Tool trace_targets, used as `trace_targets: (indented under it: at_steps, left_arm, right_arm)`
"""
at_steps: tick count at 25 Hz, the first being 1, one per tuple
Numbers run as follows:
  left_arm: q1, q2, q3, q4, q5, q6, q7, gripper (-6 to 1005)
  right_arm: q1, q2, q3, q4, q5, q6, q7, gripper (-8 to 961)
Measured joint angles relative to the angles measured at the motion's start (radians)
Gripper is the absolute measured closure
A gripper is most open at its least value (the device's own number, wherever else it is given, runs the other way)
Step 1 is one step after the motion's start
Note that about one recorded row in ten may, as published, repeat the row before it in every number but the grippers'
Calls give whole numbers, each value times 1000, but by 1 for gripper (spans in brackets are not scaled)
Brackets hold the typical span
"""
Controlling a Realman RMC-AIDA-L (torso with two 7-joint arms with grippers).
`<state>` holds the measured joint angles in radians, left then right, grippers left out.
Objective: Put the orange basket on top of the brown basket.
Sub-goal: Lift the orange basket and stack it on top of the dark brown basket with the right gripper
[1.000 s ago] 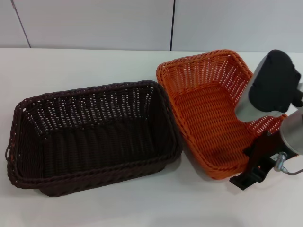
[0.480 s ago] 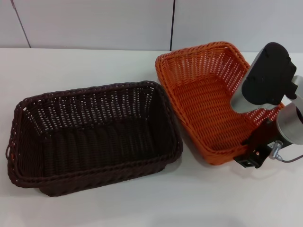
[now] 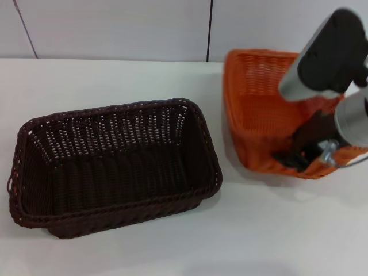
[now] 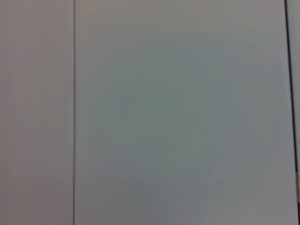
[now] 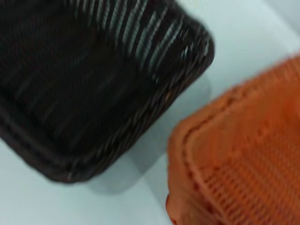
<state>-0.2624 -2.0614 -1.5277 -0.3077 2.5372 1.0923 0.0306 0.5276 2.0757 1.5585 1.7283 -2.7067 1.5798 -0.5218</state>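
A white table meets a pale panelled wall with dark vertical seams

White table fills foreground; pale grey wall panels behind, split by dark vertical seams.

I can't make out my right gripper properly: it's a dark, smeared shape at the near rim of the orange basket, with the arm's grey and black housing covering the basket's far right corner, so I can't tell how the fingers stand or whether they actually clamp the rim. On the side of the gripper's approach the basket runs off the picture's right edge, and in the right wrist view the orange basket and the brown basket are both blurred and cut by the edges. My left wrist view gives me only a blank pale surface, so that gripper is out of sight.
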Motion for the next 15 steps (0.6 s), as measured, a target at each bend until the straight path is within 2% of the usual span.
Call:
trace_targets:
  at_steps: [7, 15]
  left_arm:
    - [0, 0, -7, 6, 0, 0, -1, 208]
    - [7, -1, -8, 26, 0, -5, -35, 208]
  right_arm:
    - [39, -2, 1, 79, -5, 16, 26, 694]
    - [98, -6, -63, 159, -51, 34, -13, 733]
